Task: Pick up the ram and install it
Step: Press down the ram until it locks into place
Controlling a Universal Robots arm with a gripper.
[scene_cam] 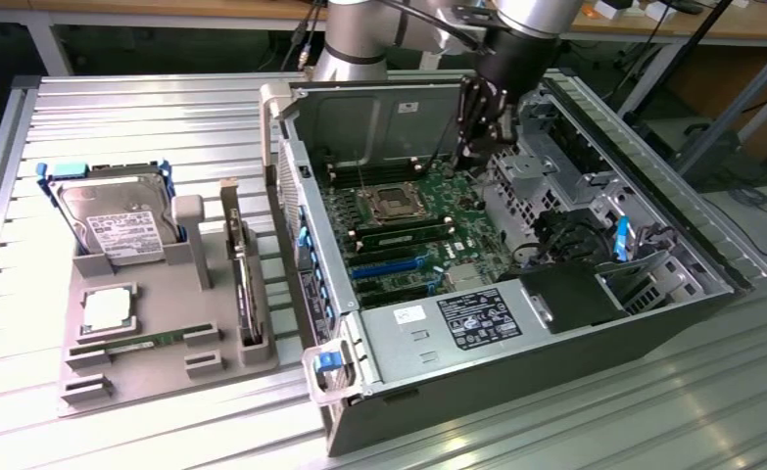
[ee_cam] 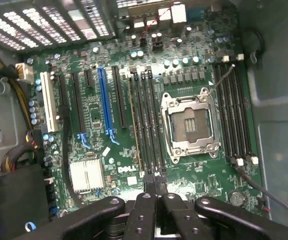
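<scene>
One ram (scene_cam: pixel 141 343), a thin green stick, lies in a slot at the front of the grey tray (scene_cam: pixel 226 367) on the exterior view's left. A second green ram stick (scene_cam: pixel 403 231) appears seated edge-up in a memory slot (ee_cam: pixel 135 125) beside the empty processor socket (ee_cam: pixel 191 125) on the motherboard. My gripper (scene_cam: pixel 477 147) hangs inside the open computer case (scene_cam: pixel 553 323), above the board's far side. Its black fingers (ee_cam: pixel 145 205) are pressed together, and I see nothing between them; the gripper (ee_cam: pixel 154 186) is shut over the ends of the memory slots.
The tray also holds a hard drive (scene_cam: pixel 116 220), a square silver processor (scene_cam: pixel 106 308) and a dark expansion card (scene_cam: pixel 242 284) standing on edge. Case walls, drive cages (scene_cam: pixel 579 235) and cables (ee_cam: pixel 14 155) close in around the motherboard. Slatted metal table (scene_cam: pixel 135 108) lies all around.
</scene>
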